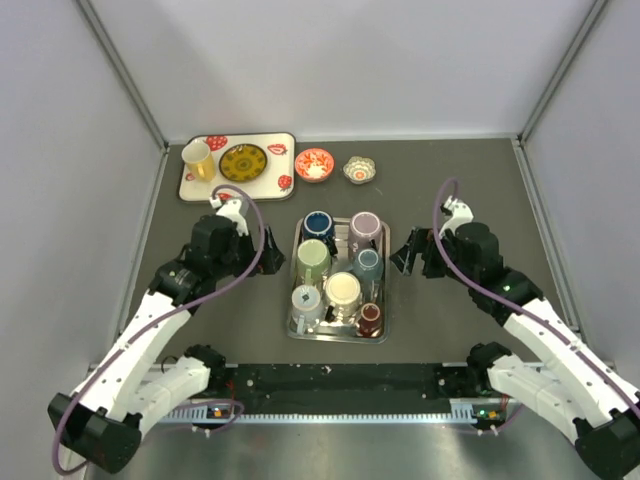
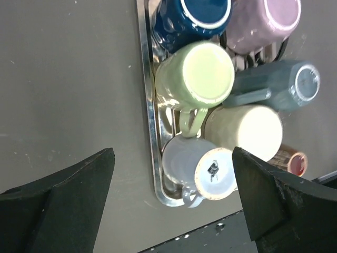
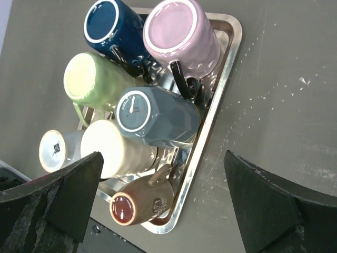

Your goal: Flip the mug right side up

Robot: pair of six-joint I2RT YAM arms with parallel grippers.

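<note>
A metal tray (image 1: 293, 280) in the middle of the table holds several mugs, all bottom up: navy (image 1: 318, 224), pink (image 1: 365, 226), green (image 1: 312, 257), grey-blue (image 1: 367, 263), cream (image 1: 342, 291), white (image 1: 305, 303) and brown (image 1: 369, 319). My left gripper (image 1: 265, 248) is open and empty just left of the tray; in its wrist view (image 2: 172, 174) the white mug (image 2: 200, 171) lies between the spread fingers. My right gripper (image 1: 400, 255) is open and empty just right of the tray; its view (image 3: 163, 163) looks over the brown mug (image 3: 142, 200) and the tray's rim (image 3: 213, 121).
At the back left a white patterned tray (image 1: 192, 188) carries an upright yellow cup (image 1: 197, 158) and a dark plate (image 1: 243, 162). A red bowl (image 1: 314, 164) and a small flower-shaped bowl (image 1: 360, 169) stand beside it. Grey walls enclose the table.
</note>
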